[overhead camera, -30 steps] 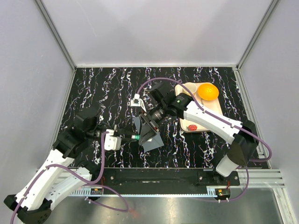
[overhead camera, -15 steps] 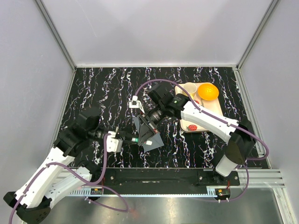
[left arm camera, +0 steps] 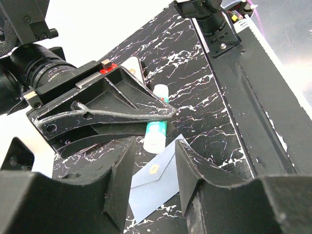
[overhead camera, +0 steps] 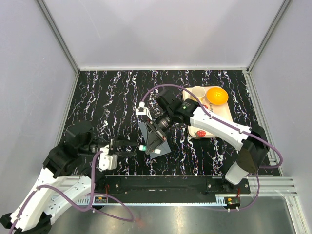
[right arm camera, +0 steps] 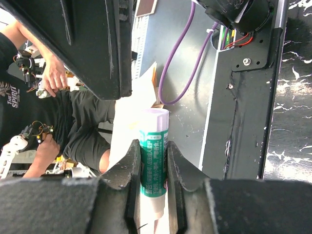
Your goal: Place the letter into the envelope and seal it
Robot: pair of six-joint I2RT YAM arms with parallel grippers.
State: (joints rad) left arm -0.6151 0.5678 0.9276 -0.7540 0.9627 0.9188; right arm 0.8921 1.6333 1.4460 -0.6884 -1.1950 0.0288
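1. Hovering high over the near part of the black marbled worktop (overhead camera: pixel 107 97), keeping the left fingers (left arm camera: pixel 122 180) spread apart and gripping nothing.
2. Showing the slate-grey envelope (left arm camera: pixel 151 190) lying flat on the worktop just beyond, framed in the gap between those fingers.
3. Clamping a white-and-green glue stick (right arm camera: pixel 153 156) tightly between the right fingers (right arm camera: pixel 122 175), pointing it down over the envelope; not touching it.
4. Not showing clearly where the letter is.
5. Resting farther back on the right, a cream strawberry-printed tray (overhead camera: pixel 192 127), carrying an orange (overhead camera: pixel 216 95) bowl and a small cup (overhead camera: pixel 198 94).
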